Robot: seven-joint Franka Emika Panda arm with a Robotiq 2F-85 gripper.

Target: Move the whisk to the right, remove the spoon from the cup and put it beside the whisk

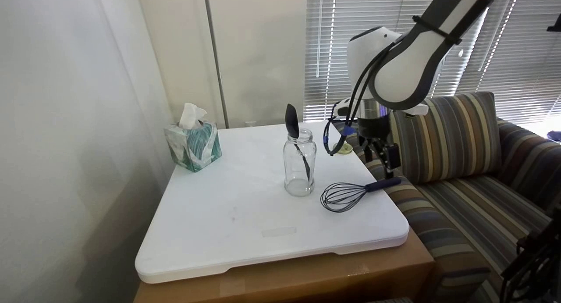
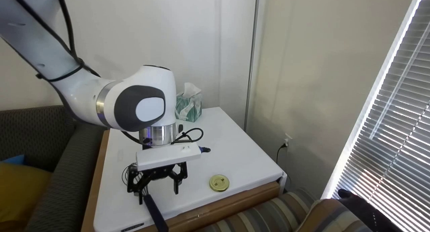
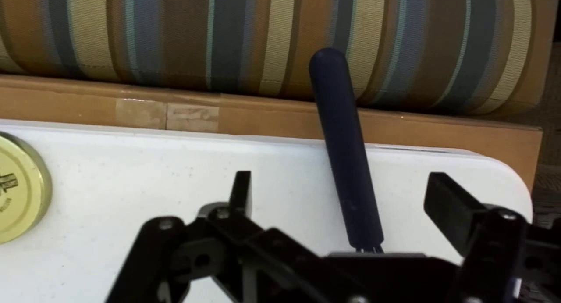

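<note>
The whisk (image 1: pixel 350 194) lies flat near the table's edge by the sofa. Its dark handle sticks out past that edge, and its wire loops point inward. The handle also shows in an exterior view (image 2: pixel 154 210) and in the wrist view (image 3: pixel 346 154). My gripper (image 1: pixel 378 163) is open and empty above the handle. In the wrist view the handle lies between the spread fingers (image 3: pixel 341 182), touching neither. The gripper also shows in an exterior view (image 2: pixel 158 195). The black spoon (image 1: pixel 291 121) leans in the clear glass cup (image 1: pixel 292 178), bowl up. Elsewhere the arm mostly hides the cup.
A gold lid (image 1: pixel 344 148) lies on the white table (image 1: pixel 210 219) near the sofa-side edge, also in the wrist view (image 3: pixel 22 189). A teal tissue box (image 1: pixel 195 147) stands by the wall. A striped sofa (image 1: pixel 464 206) borders the table.
</note>
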